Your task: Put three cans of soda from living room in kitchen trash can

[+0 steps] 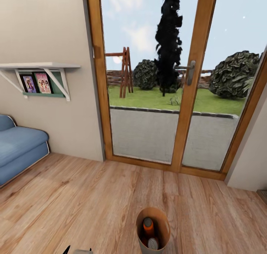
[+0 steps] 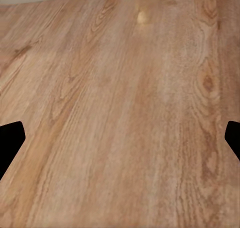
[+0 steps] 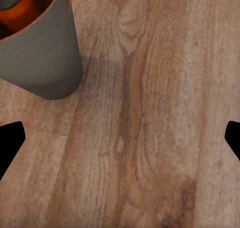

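wood-plank floor (image 1: 92, 194) fills the lower frame of the living room, with glass doors (image 1: 167, 98) at center and a blue sofa (image 1: 18, 146) at left. the bin (image 1: 152, 230) stands at bottom center, holding an orange can (image 1: 148, 227) and a second can (image 1: 153, 243) showing its silvery top; a 3rd cannot be made out. judging by this, at least 2 cans are binned, but the bin is not in the kitchen. the left claw (image 2: 120, 138) and right claw (image 3: 120, 138) are both spread wide, empty.

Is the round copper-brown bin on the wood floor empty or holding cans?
Holding cans: the bin contains an orange can and a silvery-topped can.
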You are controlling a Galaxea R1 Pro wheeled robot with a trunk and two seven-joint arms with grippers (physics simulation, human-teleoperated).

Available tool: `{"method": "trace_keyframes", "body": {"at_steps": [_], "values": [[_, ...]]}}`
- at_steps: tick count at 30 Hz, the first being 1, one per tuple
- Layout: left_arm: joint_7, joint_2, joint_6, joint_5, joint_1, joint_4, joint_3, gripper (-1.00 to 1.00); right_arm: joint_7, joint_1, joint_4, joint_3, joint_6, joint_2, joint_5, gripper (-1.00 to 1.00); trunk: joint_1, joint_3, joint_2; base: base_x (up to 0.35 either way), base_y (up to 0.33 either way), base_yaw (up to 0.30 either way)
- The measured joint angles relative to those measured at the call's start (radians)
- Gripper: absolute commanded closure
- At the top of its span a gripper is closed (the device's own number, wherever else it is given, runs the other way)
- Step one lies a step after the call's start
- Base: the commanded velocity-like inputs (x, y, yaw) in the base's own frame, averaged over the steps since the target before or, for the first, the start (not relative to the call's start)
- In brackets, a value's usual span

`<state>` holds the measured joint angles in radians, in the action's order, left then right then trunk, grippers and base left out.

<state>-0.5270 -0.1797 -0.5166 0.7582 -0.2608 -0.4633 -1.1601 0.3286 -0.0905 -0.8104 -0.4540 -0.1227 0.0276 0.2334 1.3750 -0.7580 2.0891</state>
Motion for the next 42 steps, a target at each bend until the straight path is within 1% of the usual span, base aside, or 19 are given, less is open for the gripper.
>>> {"method": "trace_keyframes", "body": {"at_steps": [12,19,26,39,41,42], "values": [[0.000,0.000,0.000,0.002,0.000,0.000,-0.001,-1.00,0.000,0.000,0.008,0.000,-0.003,-0.001,0.000,-1.00,-0.046,0.038,-0.084,0.000,0.000,0.000],[0.000,0.000,0.000,0.004,0.000,0.000,0.000,-1.00,-0.001,0.000,0.012,-0.001,-0.003,-0.005,0.000,-1.00,-0.073,0.060,-0.133,0.000,0.000,0.000],[0.001,0.000,0.003,0.003,0.000,0.000,0.000,-1.00,0.000,0.000,0.033,-0.002,-0.004,-0.015,-0.002,-1.00,-0.100,0.081,-0.182,0.000,0.000,0.000],[0.003,0.000,0.006,0.003,0.000,0.001,0.000,-1.00,0.000,0.000,0.038,0.000,-0.005,-0.018,-0.002,-1.00,-0.149,0.122,-0.273,0.000,0.000,0.000],[0.004,0.000,0.004,0.003,0.000,0.010,0.000,-1.00,0.000,0.000,0.039,0.000,-0.005,-0.018,-0.002,-1.00,-0.157,0.128,-0.287,0.000,0.000,0.000],[0.004,0.000,0.003,0.002,0.000,0.028,0.000,-1.00,0.000,0.000,0.039,0.000,-0.005,-0.018,-0.001,-1.00,-0.161,0.132,-0.294,0.000,0.000,0.000]]}}
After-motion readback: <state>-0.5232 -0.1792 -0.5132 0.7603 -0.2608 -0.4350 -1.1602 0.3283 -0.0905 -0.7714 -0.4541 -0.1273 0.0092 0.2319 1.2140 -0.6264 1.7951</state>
